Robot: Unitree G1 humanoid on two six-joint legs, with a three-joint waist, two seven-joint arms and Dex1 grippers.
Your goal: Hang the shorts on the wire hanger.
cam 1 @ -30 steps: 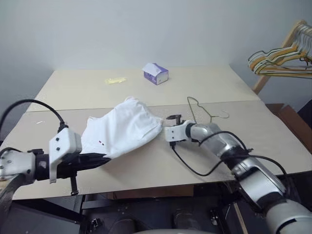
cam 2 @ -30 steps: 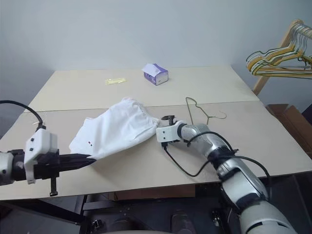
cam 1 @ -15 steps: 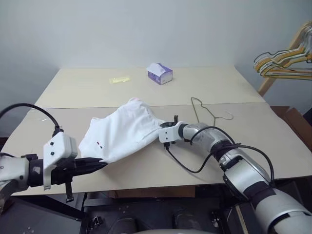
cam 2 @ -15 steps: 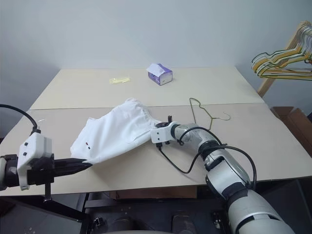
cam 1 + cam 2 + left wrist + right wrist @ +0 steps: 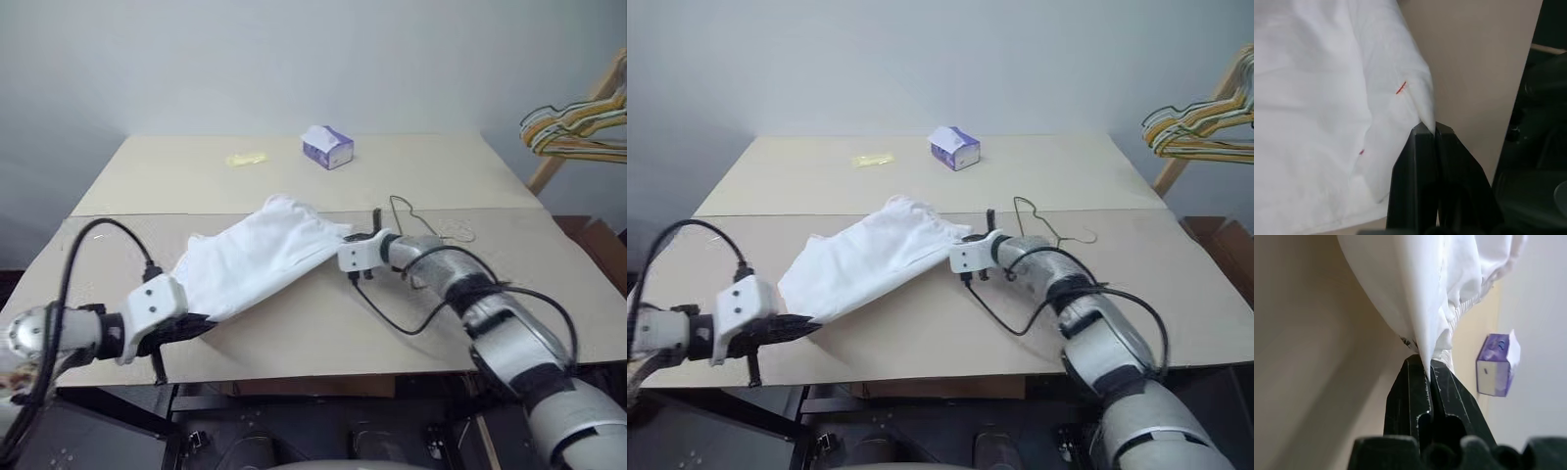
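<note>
A plain indoor test room or lab: a bare pale wall point(image 5: 294, 59), a wide beige table point(image 5: 411, 166) made of two boards, a small tissue box point(image 5: 328, 147) on it, and a wooden rack point(image 5: 578, 108) of hangers point(image 5: 573, 132) beside it.

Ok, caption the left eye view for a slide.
Both grippers, left and right, shut on opposite ends of the shorts, hanger lying beside.
</note>
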